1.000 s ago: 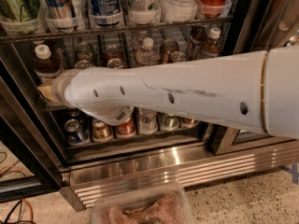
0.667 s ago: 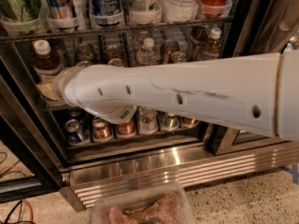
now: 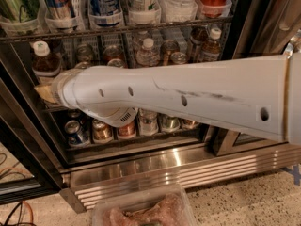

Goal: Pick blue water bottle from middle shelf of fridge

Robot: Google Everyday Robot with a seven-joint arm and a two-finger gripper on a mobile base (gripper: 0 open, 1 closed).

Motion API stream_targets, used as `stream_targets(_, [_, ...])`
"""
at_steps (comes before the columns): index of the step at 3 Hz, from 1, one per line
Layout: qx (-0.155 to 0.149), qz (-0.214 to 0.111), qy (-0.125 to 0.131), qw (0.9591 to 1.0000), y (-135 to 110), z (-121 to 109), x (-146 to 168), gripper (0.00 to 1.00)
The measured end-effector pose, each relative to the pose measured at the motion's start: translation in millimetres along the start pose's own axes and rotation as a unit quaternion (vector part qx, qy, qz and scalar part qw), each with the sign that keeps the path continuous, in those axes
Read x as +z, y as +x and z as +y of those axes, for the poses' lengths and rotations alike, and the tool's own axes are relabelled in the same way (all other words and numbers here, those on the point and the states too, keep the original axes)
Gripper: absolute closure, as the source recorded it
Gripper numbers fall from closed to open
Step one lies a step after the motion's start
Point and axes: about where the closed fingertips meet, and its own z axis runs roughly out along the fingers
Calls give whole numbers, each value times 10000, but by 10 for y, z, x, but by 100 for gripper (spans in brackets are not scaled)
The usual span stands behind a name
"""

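Note:
The fridge stands open in front of me, with a ribbed steel base grille. On the middle shelf, at the far left, stands the blue water bottle, with a white cap and dark brown liquid. Its lower part is hidden behind my arm. My gripper is at the left end of the white arm, inside the fridge, right in front of that bottle's lower half. A clear water bottle stands mid-shelf. A second brown bottle with a white cap stands at the right.
My white arm crosses the view and hides most of the middle shelf. Cans and bottles in clear cups fill the upper shelf. Cans line the bottom shelf. The black door frame is at the left. A clear container lies on the floor.
The near part of my arm has slid a little to the right. The gripper end has stayed at the left of the middle shelf.

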Motion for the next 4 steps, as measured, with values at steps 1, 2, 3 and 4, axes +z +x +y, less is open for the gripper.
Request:
stream_targets(1, [213, 104, -15, 9997, 130, 150, -169, 100])
stream_targets(2, [497, 318, -62, 9982, 357, 402, -312, 100])
stream_targets(3, [497, 318, -62, 9982, 358, 402, -312, 100])
stream_targets(4, [648, 479, -72, 9967, 507, 454, -411, 100])
